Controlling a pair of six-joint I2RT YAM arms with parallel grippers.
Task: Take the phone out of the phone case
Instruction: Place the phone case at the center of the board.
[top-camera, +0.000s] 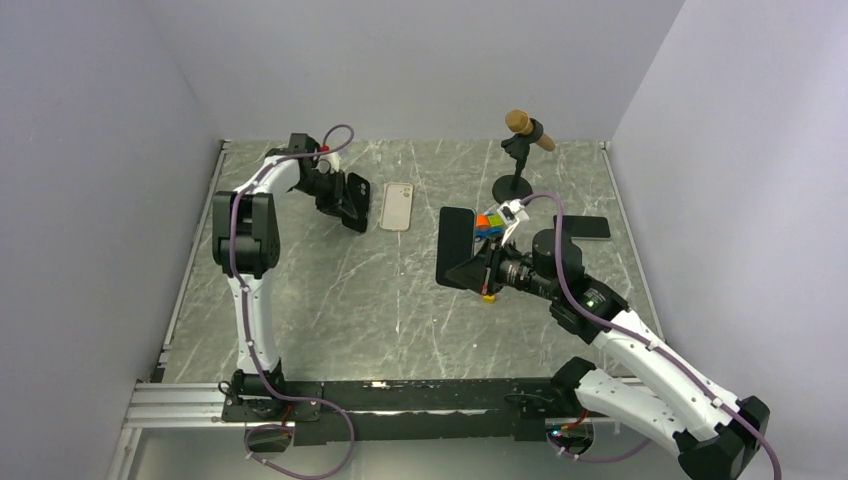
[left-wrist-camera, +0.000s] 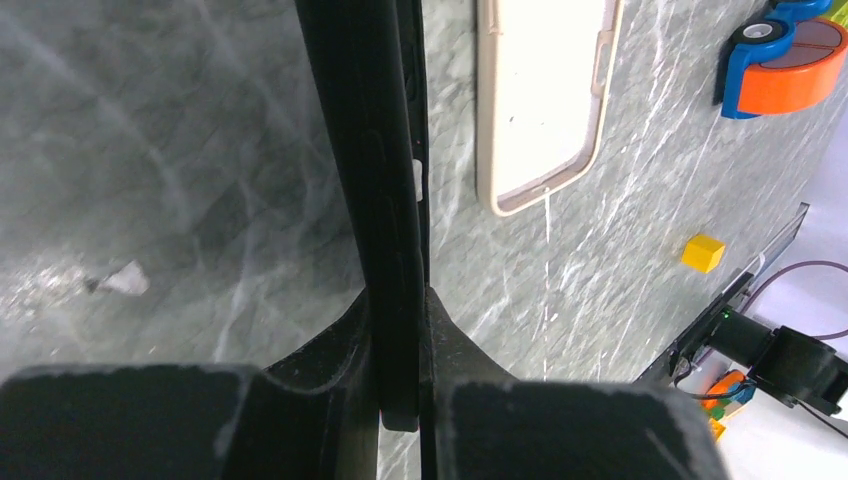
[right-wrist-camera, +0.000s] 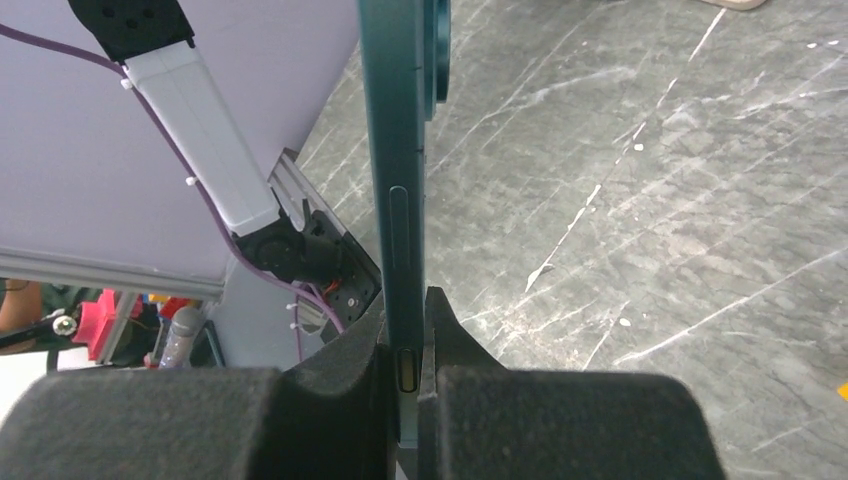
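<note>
The table (top-camera: 330, 300) is grey-green marble, veined with white. The phone (right-wrist-camera: 400, 150) shows a dark teal edge, and the phone case (left-wrist-camera: 385, 200) is matt black. Beside the phone case lies a cream case (top-camera: 397, 207). There is a yellow cube (left-wrist-camera: 703, 252), purple cables (top-camera: 343, 128), and a tan-headed microphone (top-camera: 520, 122) on a black stand (top-camera: 513, 187).

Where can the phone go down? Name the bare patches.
Free: the near middle of the table, in front of the beige case; the back strip behind it. Crowded: right side, around the microphone stand, colourful toy and black slab.
</note>
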